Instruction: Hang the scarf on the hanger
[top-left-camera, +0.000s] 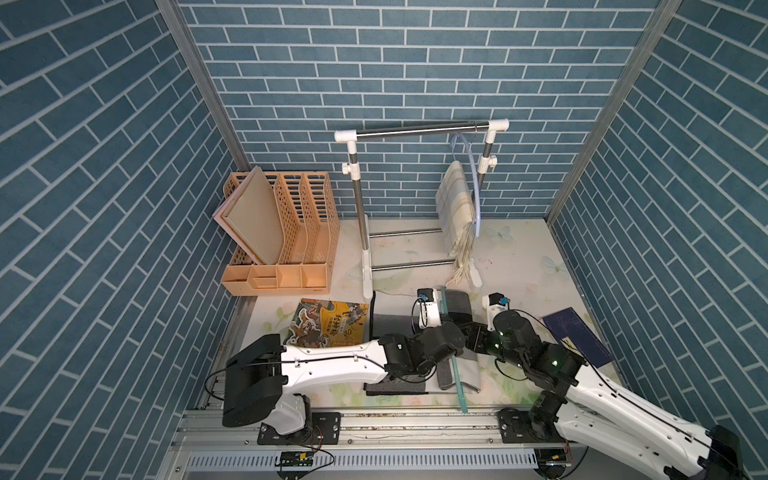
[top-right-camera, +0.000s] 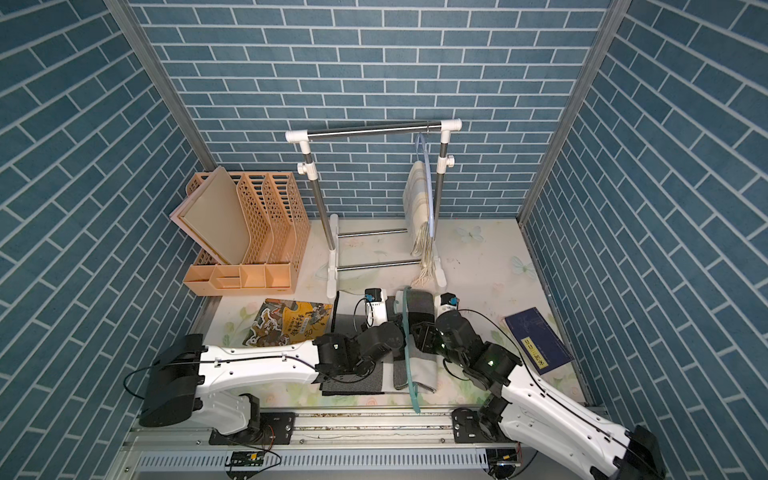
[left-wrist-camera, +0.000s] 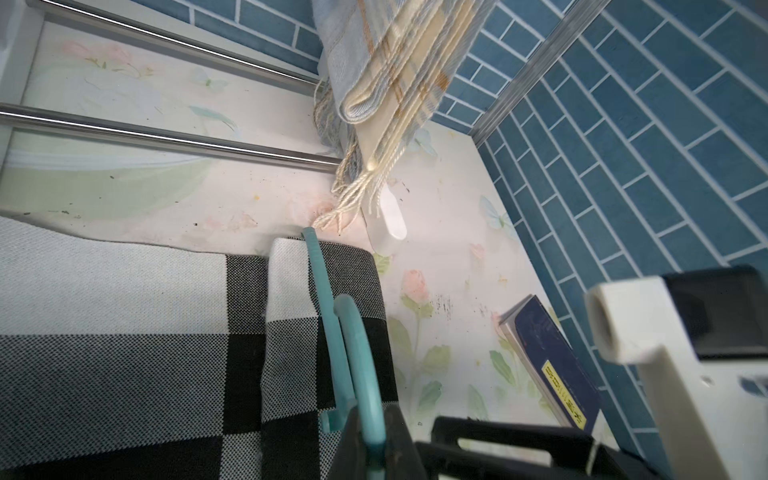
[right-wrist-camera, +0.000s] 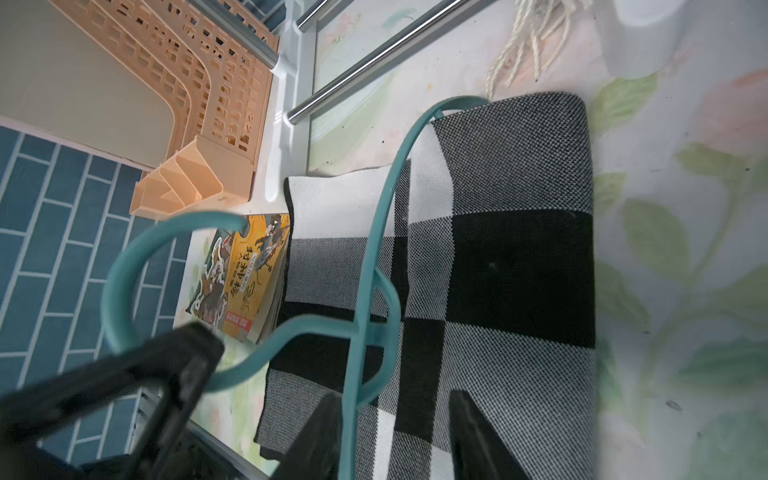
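Observation:
The black, grey and white checked scarf lies on the table in front of the rack, with one part folded over; it also shows in the left wrist view and in both top views. The teal hanger is held up above it. My left gripper is shut on the hanger's hook. My right gripper hangs open just above the scarf, with the hanger's straight bar running close beside one finger.
A white and steel clothes rack stands at the back with a beige plaid scarf on a pale blue hanger. A peach file organiser is at the left, an illustrated book in front of it, a dark blue book at the right wall.

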